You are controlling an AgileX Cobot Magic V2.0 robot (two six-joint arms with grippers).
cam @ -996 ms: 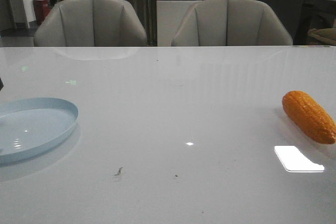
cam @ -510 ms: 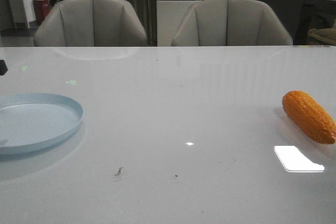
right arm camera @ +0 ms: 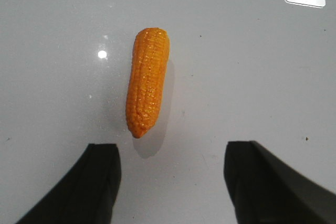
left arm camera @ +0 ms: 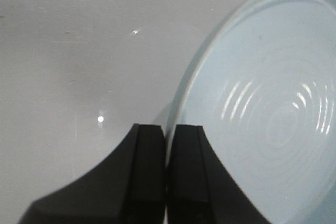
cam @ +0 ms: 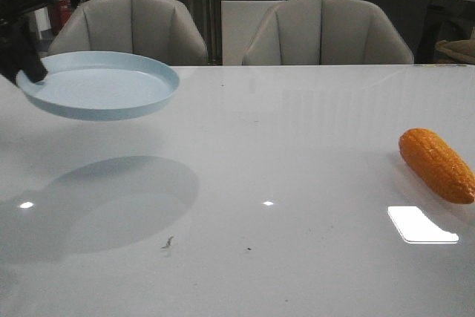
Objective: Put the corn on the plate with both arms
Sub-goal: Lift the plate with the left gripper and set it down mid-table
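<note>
The pale blue plate hangs in the air at the far left, well above the white table, its shadow below it. My left gripper is shut on the plate's left rim; in the left wrist view the gripper pinches the rim of the plate. The orange-yellow corn lies on the table at the right edge. In the right wrist view the corn lies just beyond my open, empty right gripper, its tapered tip toward the fingers. The right gripper is out of the front view.
Two grey chairs stand behind the table's far edge. A bright light reflection sits on the table in front of the corn. Small dark specks mark the table near the front.
The plate has risen from the table at the left into the air and moved right and farther back, held by my left gripper. The corn has not moved.
</note>
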